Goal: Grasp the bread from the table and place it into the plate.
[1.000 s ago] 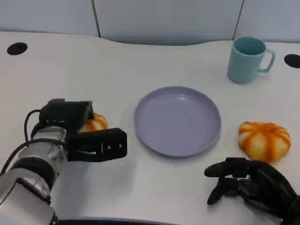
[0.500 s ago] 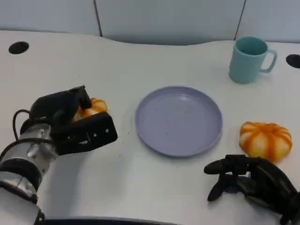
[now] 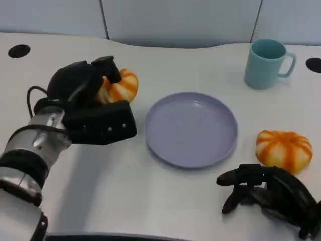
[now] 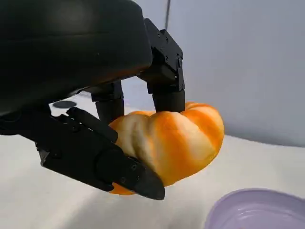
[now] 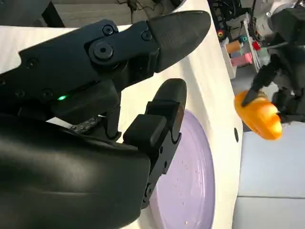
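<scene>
Black right hand (image 3: pixel 271 196) rests on the white bench (image 3: pixel 165 201), fingers loosely apart, holding nothing. Farther off, the left hand (image 3: pixel 88 108) grips the orange bread (image 3: pixel 120 86), lifted just left of the lavender plate (image 3: pixel 191 128).

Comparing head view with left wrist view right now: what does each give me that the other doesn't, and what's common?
Head view alone: the teal mug, a second bread lying right of the plate, and the right robot hand resting near it, holding nothing. Left wrist view alone: the fingers pressed into the bread's top, with a grey wall behind. Both: the left robot hand holding the orange-striped bread off the table, and the purple plate.
</scene>
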{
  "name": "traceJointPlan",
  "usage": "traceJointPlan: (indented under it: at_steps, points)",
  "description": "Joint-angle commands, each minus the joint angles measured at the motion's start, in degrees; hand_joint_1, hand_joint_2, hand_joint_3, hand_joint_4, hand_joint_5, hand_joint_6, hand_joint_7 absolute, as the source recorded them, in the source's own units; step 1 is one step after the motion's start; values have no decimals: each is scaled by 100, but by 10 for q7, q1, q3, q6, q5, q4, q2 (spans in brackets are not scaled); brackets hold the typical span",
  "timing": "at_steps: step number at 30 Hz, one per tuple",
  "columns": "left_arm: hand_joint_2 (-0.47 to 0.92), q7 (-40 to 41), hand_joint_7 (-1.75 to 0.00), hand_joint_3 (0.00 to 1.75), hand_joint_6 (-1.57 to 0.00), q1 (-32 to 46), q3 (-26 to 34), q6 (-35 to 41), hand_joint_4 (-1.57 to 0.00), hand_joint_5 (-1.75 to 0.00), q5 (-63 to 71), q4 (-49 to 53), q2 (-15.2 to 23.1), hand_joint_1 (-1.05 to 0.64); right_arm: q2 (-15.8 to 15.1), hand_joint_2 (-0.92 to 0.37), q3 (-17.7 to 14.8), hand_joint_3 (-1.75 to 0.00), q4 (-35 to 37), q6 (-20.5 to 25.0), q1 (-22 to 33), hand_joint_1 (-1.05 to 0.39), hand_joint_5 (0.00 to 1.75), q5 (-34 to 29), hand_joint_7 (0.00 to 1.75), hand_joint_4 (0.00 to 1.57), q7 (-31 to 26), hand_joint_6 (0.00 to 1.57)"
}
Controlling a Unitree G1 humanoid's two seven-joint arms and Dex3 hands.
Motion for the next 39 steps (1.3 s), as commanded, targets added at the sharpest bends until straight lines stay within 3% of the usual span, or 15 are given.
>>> traceJointPlan:
  at_steps: [1,8,22,30,34,37,39]
  points:
    - [90,11,-175,11,-60,-21,-13,-27,-76,-175,11,-11,-13,-16,-4,-92,3,-6,-10,51,15,-45,109,1,36,71,-3,91]
    - [92,-23,-175,16,-60,-49,-33,-47,-79,-175,20,-1,-45,-18,-6,-92,9,-7,-11,48,15,-47,110,-6,37,70,-6,89]
    - [81,-36,-175,15,-65,-87,-74,-43,-86,-175,47,43,-124,-20,-6,-92,16,-8,-3,44,11,-46,110,-9,39,69,-7,87]
    - [83,-64,-175,16,-61,-86,-85,-25,-81,-175,50,60,-144,-23,-11,-92,28,-11,-46,64,22,-49,112,-15,42,68,-14,86]
    - [83,-71,-175,16,-60,-86,-89,-16,-79,-175,51,62,-147,-24,-10,-92,30,-11,-38,44,25,-51,112,-23,43,68,-24,85]
    - [81,-79,-150,10,-67,-87,-93,-16,-78,-175,53,65,-147,-28,-6,-92,28,-12,-39,44,24,-49,112,-16,44,68,-16,85]
    - [83,-85,-162,7,-60,-88,-97,-11,-76,-175,57,67,-148,-31,-5,-92,24,-12,-28,42,22,-46,112,-10,44,66,-11,83]
